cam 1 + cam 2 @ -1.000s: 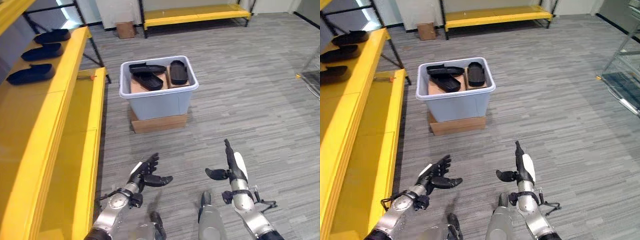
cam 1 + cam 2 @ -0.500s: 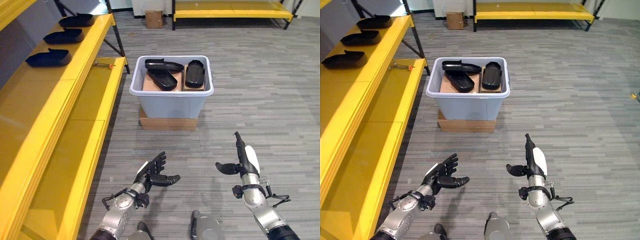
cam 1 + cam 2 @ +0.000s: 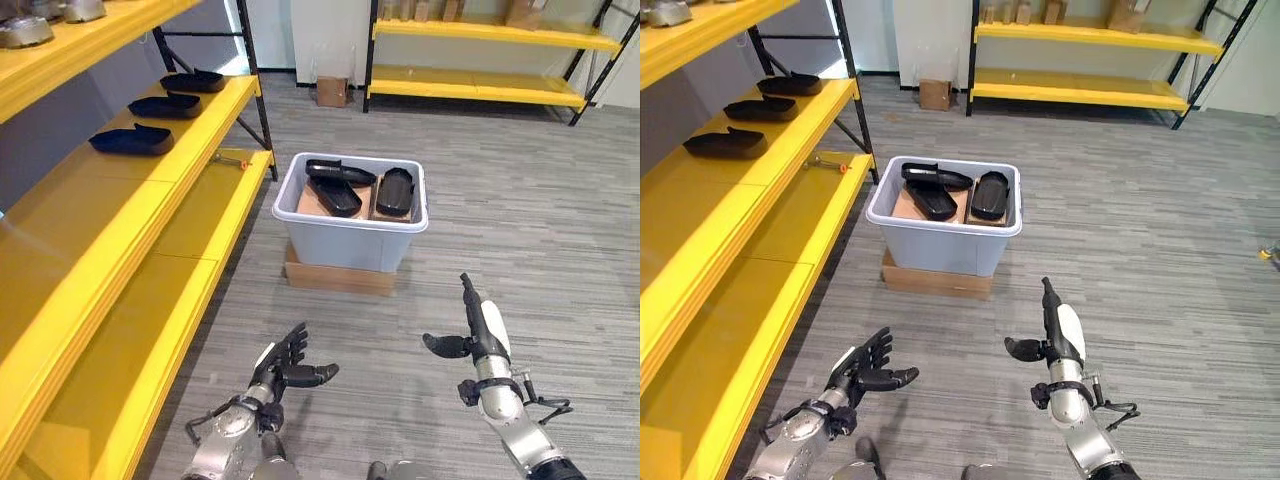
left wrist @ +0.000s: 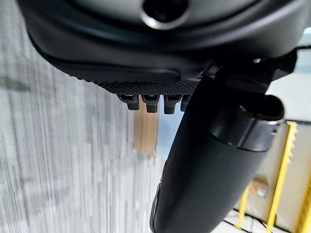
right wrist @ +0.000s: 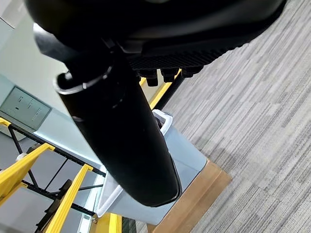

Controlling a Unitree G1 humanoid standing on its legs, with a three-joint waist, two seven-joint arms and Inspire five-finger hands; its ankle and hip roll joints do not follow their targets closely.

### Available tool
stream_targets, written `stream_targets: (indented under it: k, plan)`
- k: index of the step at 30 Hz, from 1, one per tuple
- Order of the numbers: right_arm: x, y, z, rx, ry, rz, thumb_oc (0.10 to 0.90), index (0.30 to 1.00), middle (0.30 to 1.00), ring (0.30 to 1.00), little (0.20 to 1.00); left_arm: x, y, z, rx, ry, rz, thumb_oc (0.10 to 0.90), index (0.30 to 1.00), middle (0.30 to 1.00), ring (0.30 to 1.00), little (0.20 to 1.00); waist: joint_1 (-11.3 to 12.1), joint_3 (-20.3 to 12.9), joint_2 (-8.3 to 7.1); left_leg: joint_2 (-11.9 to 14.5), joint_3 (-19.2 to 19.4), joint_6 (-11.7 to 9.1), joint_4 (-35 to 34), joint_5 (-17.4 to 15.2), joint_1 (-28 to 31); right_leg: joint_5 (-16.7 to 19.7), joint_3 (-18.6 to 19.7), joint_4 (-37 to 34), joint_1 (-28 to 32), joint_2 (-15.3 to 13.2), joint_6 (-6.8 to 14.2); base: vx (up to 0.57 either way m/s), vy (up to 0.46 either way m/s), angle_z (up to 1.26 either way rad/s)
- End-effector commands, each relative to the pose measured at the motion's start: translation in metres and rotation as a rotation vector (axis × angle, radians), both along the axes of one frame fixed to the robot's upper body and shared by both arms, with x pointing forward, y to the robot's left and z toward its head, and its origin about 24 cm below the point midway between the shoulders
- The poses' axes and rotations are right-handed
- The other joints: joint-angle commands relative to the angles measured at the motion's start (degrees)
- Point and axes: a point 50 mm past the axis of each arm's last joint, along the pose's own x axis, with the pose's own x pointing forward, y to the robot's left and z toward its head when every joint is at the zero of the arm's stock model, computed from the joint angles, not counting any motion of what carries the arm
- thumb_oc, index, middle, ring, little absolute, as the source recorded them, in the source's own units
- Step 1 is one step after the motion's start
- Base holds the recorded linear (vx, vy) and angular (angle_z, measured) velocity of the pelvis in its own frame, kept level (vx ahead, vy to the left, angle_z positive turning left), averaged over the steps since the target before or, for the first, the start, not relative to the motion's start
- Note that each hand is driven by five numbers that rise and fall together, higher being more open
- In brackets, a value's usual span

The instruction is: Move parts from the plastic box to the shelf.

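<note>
Parts (image 3: 340, 186) in plastic box (image 3: 352, 235), long axes differing

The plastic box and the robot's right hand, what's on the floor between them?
Nothing: in the left eye view, bare grey floor lies between the plastic box on its cardboard base and the right hand.

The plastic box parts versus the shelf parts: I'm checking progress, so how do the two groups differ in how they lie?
The parts in the plastic box are bunched: two overlap at its left side and one lies alone at the right, all on brown cardboard. The three shelf parts sit apart in a row on bare yellow shelf, none touching. Both groups are black, shallow, elongated shells, three each. Both hands are open, holding nothing.
</note>
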Motion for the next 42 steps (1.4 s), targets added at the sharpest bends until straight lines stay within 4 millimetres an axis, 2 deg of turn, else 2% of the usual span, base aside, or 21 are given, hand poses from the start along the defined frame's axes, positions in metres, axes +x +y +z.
stream_targets:
  k: [1,5,7,10,11,14,17,18,20,21,23,25,27,29,31,33,35,36,37,40,42]
  plan:
    - [0.016,0.006,0.039,-0.003,-0.205,0.111,0.900,1.000,1.000,1.000,1.000,0.020,0.017,0.042,-0.053,-0.286,0.095,0.900,1.000,1.000,1.000,1.000,0.0,0.8,2.25,1.5,0.4,-1.7,-5.7,7.3,-1.1,-5.7,-0.7,4.3,2.8,1.1,3.2,0.52,0.205,-0.38]
    - [0.009,0.005,0.036,0.009,-0.183,0.122,0.900,1.000,1.000,1.000,1.000,0.018,0.025,0.043,-0.045,-0.301,0.104,0.900,1.000,1.000,1.000,1.000,-0.6,1.8,2.97,0.0,1.3,-1.0,-4.3,5.3,-1.0,-10.8,-0.3,13.5,1.4,1.2,3.3,0.47,0.168,-0.12]
    - [0.008,0.010,0.036,0.030,-0.205,0.120,0.900,1.000,1.000,1.000,1.000,0.018,0.030,0.048,-0.019,-0.313,0.091,0.900,1.000,1.000,1.000,1.000,0.7,2.0,3.65,-0.2,-1.7,-0.6,-1.6,5.7,-2.6,-13.2,0.4,17.9,0.4,2.4,2.6,0.48,0.127,-0.09]
    - [0.005,0.007,0.036,0.051,-0.219,0.078,0.900,1.000,1.000,1.000,1.000,0.018,0.034,0.051,-0.003,-0.317,0.072,0.900,1.000,1.000,1.000,1.000,1.3,1.8,3.44,-2.7,-3.6,0.6,3.2,4.3,-3.6,-15.5,1.2,20.1,1.1,2.3,2.4,0.48,0.164,-0.08]
    - [0.004,0.007,0.035,0.056,-0.220,0.066,0.900,1.000,1.000,1.000,1.000,0.018,0.036,0.053,0.003,-0.318,0.062,0.900,1.000,1.000,1.000,1.000,1.6,1.4,3.14,-4.6,-4.3,1.7,4.9,2.8,-3.7,-15.6,1.6,21.3,1.5,1.8,2.9,0.51,0.235,0.03]
    - [0.003,0.009,0.033,0.091,-0.236,0.031,0.900,1.000,1.000,1.000,1.000,0.017,0.037,0.052,0.015,-0.303,0.017,0.900,1.000,1.000,1.000,1.000,2.4,0.4,2.04,-9.2,-4.0,4.4,4.9,-0.5,-2.4,-11.6,1.8,26.4,1.7,0.1,5.9,0.42,0.211,-0.04]
    - [0.008,0.011,0.036,0.127,-0.269,-0.025,0.900,1.000,1.000,1.000,1.000,0.018,0.032,0.052,0.027,-0.301,-0.035,0.900,1.000,1.000,1.000,1.000,3.4,-1.5,0.24,-14.2,-2.8,8.2,3.8,-4.4,-0.9,0.4,2.3,33.2,2.3,-1.2,11.8,0.30,0.162,-0.09]
    - [0.010,0.013,0.037,0.130,-0.276,-0.025,0.900,1.000,1.000,1.000,1.000,0.019,0.030,0.053,0.031,-0.301,-0.040,0.900,1.000,1.000,1.000,1.000,3.6,-1.9,0.03,-15.2,-2.4,9.4,4.0,-5.5,-0.7,3.0,2.3,36.0,1.6,-1.8,13.0,0.24,0.179,-0.31]
    - [0.013,0.017,0.038,0.127,-0.274,-0.008,0.900,1.000,1.000,1.000,1.000,0.020,0.028,0.052,0.024,-0.301,-0.038,0.900,1.000,1.000,1.000,1.000,3.8,-2.3,0.37,-16.9,-2.4,10.9,4.1,-7.1,0.3,6.8,2.4,40.4,0.0,-2.6,13.4,0.20,0.163,-0.26]
    - [0.016,0.021,0.039,0.117,-0.271,0.019,0.900,1.000,1.000,1.000,1.000,0.020,0.025,0.052,0.011,-0.302,-0.027,0.900,1.000,1.000,1.000,1.000,3.3,-2.2,1.31,-17.6,-2.4,11.5,4.0,-8.1,1.7,8.2,3.0,41.9,-4.7,-1.9,12.7,0.19,0.139,-0.19]
    - [0.018,0.024,0.041,0.108,-0.274,0.048,0.900,1.000,1.000,1.000,1.000,0.020,0.024,0.052,-0.013,-0.309,-0.016,0.900,1.000,1.000,1.000,1.000,2.1,-1.4,2.15,-17.8,-2.5,11.4,4.1,-8.6,3.3,5.3,2.4,38.9,-9.3,-1.3,11.2,0.15,0.055,-0.40]
    - [0.020,0.023,0.043,0.109,-0.275,0.069,0.900,1.000,1.000,1.000,1.000,0.024,0.024,0.055,-0.027,-0.320,-0.010,0.900,1.000,1.000,1.000,1.000,1.1,-0.4,2.60,-17.3,-2.9,10.4,4.2,-8.9,5.0,2.3,0.0,30.3,-11.2,-2.3,9.3,0.12,-0.036,-0.36]
    - [0.020,0.023,0.044,0.110,-0.280,0.078,0.900,1.000,1.000,1.000,1.000,0.028,0.022,0.057,-0.039,-0.325,-0.009,0.900,1.000,1.000,1.000,1.000,0.5,0.4,2.62,-17.0,-3.2,9.8,4.4,-9.5,6.4,2.4,-1.1,23.5,-12.0,-3.0,8.5,0.09,-0.080,-0.32]
    - [0.019,0.022,0.046,0.107,-0.291,0.083,0.900,1.000,1.000,1.000,1.000,0.036,0.014,0.060,-0.078,-0.329,-0.012,0.900,1.000,1.000,1.000,1.000,-1.3,1.8,1.34,-17.6,-3.9,9.8,5.7,-12.4,8.7,7.7,-0.5,9.9,-15.9,-5.0,8.9,0.17,-0.171,-0.23]
    - [0.018,0.024,0.046,0.098,-0.304,0.075,0.900,1.000,1.000,1.000,1.000,0.039,0.008,0.061,-0.076,-0.330,-0.037,0.900,1.000,1.000,1.000,1.000,-2.1,2.6,0.61,-17.8,-3.9,9.8,6.6,-14.4,10.0,11.9,0.2,5.8,-17.9,-6.5,10.4,0.20,-0.157,0.09]
    - [0.018,0.025,0.047,0.097,-0.317,0.050,0.900,1.000,1.000,1.000,1.000,0.039,-0.003,0.061,-0.057,-0.336,-0.112,0.900,1.000,1.000,1.000,1.000,-2.7,3.7,0.13,-17.8,-4.2,9.7,7.7,-16.7,11.9,17.2,1.0,2.1,-22.3,-9.9,11.9,0.28,-0.204,0.19]
    - [0.020,0.025,0.047,0.097,-0.317,0.035,0.900,1.000,1.000,1.000,1.000,0.036,-0.011,0.058,-0.073,-0.326,-0.138,0.900,1.000,1.000,1.000,1.000,-2.7,4.7,0.44,-17.1,-4.1,9.4,8.7,-18.4,13.5,18.6,0.5,-1.7,-24.6,-12.2,12.3,0.35,-0.223,0.15]
    - [0.021,0.027,0.048,0.097,-0.318,0.037,0.900,1.000,1.000,1.000,1.000,0.033,-0.014,0.058,-0.081,-0.326,-0.146,0.900,1.000,1.000,1.000,1.000,-2.5,5.4,0.64,-16.7,-3.5,9.0,9.0,-19.3,14.9,19.1,-1.4,-5.7,-24.4,-13.5,12.4,0.47,-0.260,0.21]
    - [0.021,0.029,0.048,0.091,-0.319,0.035,0.900,1.000,1.000,1.000,1.000,0.032,-0.018,0.059,-0.085,-0.331,-0.166,0.900,1.000,1.000,1.000,1.000,-2.6,5.8,0.32,-16.9,-3.7,9.1,10.3,-20.4,15.1,20.0,-0.5,-6.8,-23.5,-13.8,12.6,0.58,-0.326,0.25]
    - [0.018,0.029,0.046,0.077,-0.322,0.030,0.900,1.000,1.000,1.000,1.000,0.032,-0.024,0.063,-0.092,-0.345,-0.207,0.900,1.000,1.000,1.000,1.000,-3.2,5.7,-1.48,-17.5,-4.8,9.5,14.7,-22.0,13.1,20.1,3.0,-8.5,-18.9,-12.4,13.0,0.41,-0.240,0.44]
    - [0.016,0.028,0.048,0.052,-0.329,0.062,0.900,1.000,1.000,1.000,1.000,0.034,-0.028,0.067,-0.091,-0.361,-0.238,0.900,1.000,1.000,1.000,1.000,-3.7,5.3,-2.29,-16.8,-3.9,9.3,18.1,-23.3,11.4,18.8,3.2,-6.6,-16.9,-12.3,13.2,0.44,-0.248,0.79]
